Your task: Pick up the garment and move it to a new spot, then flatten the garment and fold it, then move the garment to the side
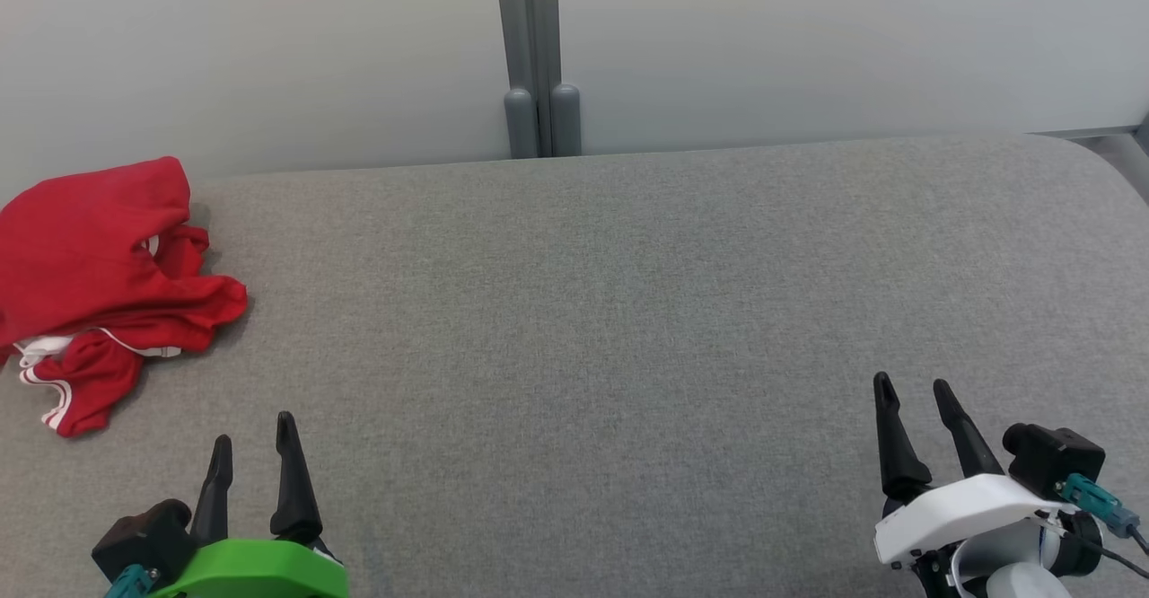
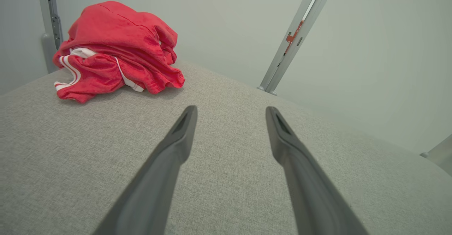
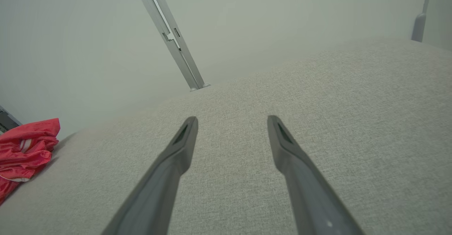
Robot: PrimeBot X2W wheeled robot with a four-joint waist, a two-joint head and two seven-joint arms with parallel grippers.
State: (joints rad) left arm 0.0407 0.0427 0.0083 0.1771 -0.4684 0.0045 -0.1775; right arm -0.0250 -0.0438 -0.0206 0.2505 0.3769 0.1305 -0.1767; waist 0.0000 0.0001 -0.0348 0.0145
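Garment [image 1: 94,266], red with white trim, lies crumpled in a heap at the far left corner of the bench [image 1: 592,329], its cloth bunched up on itself and one striped hem trailing toward the near edge. The left gripper [image 1: 254,430] hovers at the near left edge, fingers spread apart and empty, close to that trailing hem but not touching it. The right gripper [image 1: 913,382] waits by the near right corner, jaws likewise wide with nothing between them, well apart from the heap. A grey post [image 1: 537,50] stands behind the far edge against the pale wall [image 1: 808,32].
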